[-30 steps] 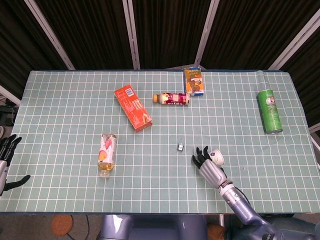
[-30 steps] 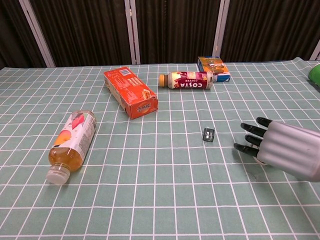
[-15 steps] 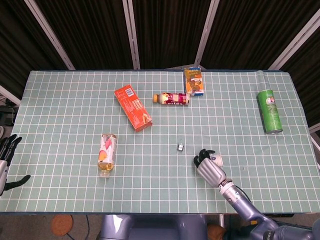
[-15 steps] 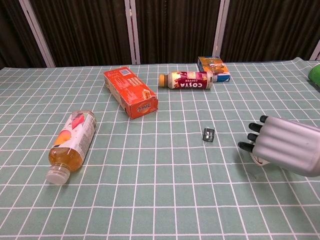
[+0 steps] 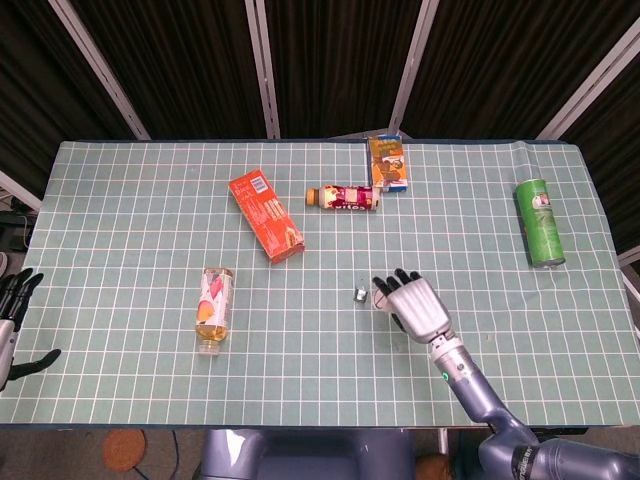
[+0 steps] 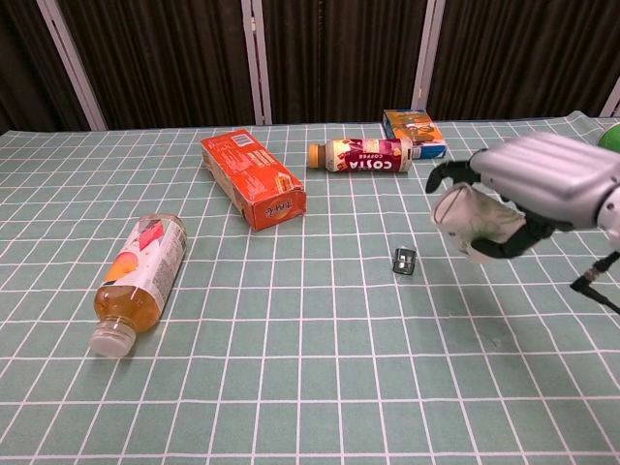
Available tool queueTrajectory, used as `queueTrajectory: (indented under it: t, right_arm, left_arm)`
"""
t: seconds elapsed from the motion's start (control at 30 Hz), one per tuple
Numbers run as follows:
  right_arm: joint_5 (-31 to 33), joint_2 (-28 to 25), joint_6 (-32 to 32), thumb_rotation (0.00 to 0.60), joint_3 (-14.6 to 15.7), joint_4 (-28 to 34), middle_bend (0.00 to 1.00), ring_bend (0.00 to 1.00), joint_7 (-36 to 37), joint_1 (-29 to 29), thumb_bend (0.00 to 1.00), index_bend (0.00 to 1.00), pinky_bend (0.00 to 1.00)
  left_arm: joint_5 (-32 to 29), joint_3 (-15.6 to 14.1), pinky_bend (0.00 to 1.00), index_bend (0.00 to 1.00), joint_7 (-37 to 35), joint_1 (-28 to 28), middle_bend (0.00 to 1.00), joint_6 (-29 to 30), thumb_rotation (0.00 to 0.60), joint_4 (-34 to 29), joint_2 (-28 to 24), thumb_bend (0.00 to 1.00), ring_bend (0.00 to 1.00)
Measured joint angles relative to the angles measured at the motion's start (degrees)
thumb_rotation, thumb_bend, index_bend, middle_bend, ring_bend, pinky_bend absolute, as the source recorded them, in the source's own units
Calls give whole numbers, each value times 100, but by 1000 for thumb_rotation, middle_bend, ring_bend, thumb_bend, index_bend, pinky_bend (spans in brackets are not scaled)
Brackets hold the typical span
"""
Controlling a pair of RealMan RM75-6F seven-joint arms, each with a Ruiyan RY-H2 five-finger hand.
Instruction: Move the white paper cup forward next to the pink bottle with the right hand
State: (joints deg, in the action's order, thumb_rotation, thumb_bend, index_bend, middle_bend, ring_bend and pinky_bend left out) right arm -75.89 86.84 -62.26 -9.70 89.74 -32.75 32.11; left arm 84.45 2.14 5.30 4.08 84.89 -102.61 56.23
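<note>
My right hand (image 6: pixel 528 194) (image 5: pixel 415 305) holds the white paper cup (image 6: pixel 470 221) on its side, lifted off the table, its open mouth facing left. In the head view only the cup's rim (image 5: pixel 380 295) shows past the fingers. The pink bottle (image 5: pixel 343 197) (image 6: pixel 366 155) lies on its side further back, cap pointing left, well clear of the cup. My left hand (image 5: pixel 14 325) hangs at the table's left edge, fingers spread, holding nothing.
A small dark clip (image 5: pixel 359 294) (image 6: pixel 404 260) lies just left of the cup. An orange box (image 5: pixel 267 215), a juice bottle (image 5: pixel 214 307), a snack carton (image 5: pixel 389 163) behind the pink bottle, and a green can (image 5: pixel 539 222) at far right lie on the table.
My right hand closed around the cup, lifted it off the table and carried it forward and left, toward the pink bottle. The left hand has not moved.
</note>
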Motion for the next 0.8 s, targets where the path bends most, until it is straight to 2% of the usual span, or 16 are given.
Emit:
queueTrajectory:
  t: [0.13, 0.27, 0.43, 0.8]
  right_arm:
    - [714, 186, 173, 600, -568, 36, 399, 242, 765, 156, 304, 231, 432]
    - [1216, 586, 357, 600, -821, -165, 394, 223, 1139, 374, 306, 230, 379]
    - [1512, 987, 475, 600, -909, -420, 380, 208, 1283, 630, 305, 230, 353]
    - [1538, 1416, 361, 600, -861, -961, 367, 202, 1300, 858, 306, 231, 334]
  left_arm:
    - [-53, 19, 0, 0, -27, 18, 0, -41, 600, 21, -6, 0, 0]
    - [-152, 49, 0, 0, -28, 52, 0, -114, 600, 59, 6, 0, 0]
    - [-208, 59, 0, 0, -9, 77, 0, -169, 600, 71, 23, 0, 0]
    - [-250, 70, 0, 0, -51, 85, 0, -189, 600, 73, 5, 0, 0]
